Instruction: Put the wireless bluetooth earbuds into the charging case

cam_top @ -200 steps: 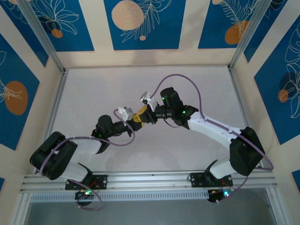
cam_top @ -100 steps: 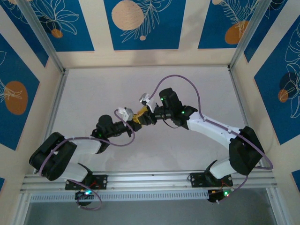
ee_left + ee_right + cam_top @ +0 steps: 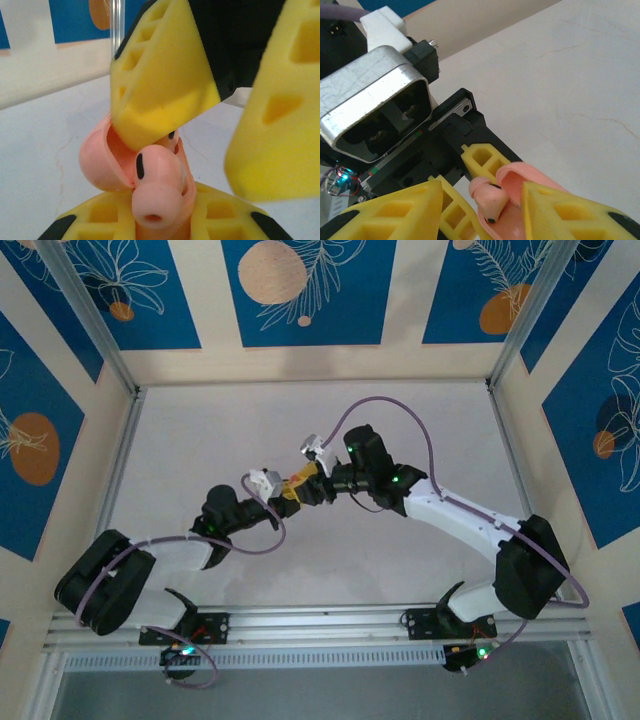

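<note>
left gripper clamps the open charging case; right gripper, jaws parted, straddles the earbud.

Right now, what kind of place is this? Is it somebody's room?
Probably a robot test booth, not a home: robot arms bolted to a metal rail, a white table, and blue leaf-print panels for walls.

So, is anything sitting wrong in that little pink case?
Yes: one earbud pokes up out of the open charging case, seemingly not seated. The left pincer grips the case; the right pincer stands open.
</note>
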You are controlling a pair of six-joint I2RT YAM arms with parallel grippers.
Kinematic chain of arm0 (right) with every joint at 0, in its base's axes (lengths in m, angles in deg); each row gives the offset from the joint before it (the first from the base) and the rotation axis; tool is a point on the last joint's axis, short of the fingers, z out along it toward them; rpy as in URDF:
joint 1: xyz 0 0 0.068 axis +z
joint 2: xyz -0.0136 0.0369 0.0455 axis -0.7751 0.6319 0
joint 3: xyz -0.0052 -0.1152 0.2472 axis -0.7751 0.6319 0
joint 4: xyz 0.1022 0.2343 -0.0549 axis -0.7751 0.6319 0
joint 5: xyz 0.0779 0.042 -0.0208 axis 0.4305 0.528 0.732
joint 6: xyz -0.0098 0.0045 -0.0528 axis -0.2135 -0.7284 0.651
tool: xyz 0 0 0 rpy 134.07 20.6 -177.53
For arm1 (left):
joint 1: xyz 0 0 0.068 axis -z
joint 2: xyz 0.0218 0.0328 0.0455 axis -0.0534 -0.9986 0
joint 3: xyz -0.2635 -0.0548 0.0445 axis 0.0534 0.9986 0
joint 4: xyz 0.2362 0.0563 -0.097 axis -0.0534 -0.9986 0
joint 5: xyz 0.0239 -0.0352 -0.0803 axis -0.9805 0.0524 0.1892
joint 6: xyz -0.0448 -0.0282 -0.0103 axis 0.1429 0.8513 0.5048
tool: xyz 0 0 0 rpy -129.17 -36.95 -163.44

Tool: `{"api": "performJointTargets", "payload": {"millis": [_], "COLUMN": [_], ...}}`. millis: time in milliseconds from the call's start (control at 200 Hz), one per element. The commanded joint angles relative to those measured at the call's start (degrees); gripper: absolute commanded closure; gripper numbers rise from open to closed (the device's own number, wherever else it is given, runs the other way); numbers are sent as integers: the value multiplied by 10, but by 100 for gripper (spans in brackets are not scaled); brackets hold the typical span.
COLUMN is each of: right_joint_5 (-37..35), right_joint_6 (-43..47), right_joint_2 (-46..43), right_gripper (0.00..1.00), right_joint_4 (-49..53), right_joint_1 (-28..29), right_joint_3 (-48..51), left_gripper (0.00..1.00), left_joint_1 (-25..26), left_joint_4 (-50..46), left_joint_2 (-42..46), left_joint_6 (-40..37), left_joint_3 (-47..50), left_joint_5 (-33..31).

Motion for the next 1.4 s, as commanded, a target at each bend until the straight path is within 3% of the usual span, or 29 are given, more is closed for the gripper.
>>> {"api": "performJointTargets", "payload": {"millis": [0,255,470,615,915,1025,1160,1395], "right_joint_5": [11,-1,-94,-98,-65,-51,-66,-66], "right_joint_6": [-33,-122,-286,-362,-379,-385,-392,-396], "right_joint_2": [-29,-40,-34,-14,46,62,76,95], "right_gripper": [54,58,59,60,69,69,63,66], "right_joint_4": [15,59,144,168,146,139,151,142], "right_joint_1": [-7,-12,7,15,36,43,54,60], "right_joint_3": [-7,-25,-60,-75,-110,-122,-136,-141], "left_gripper": [80,80,80,80,80,80,80,80], "left_joint_1": [4,4,11,13,14,14,14,14], "left_joint_4": [1,-56,-124,-151,-169,-173,-178,-187], "left_joint_2": [19,42,80,100,118,122,127,135], "left_joint_6": [-39,-87,-147,-182,-189,-189,-192,-196], "left_joint_3": [-2,-2,5,12,17,19,19,17], "left_joint_5": [-12,-29,-124,-170,-177,-182,-187,-190]}}
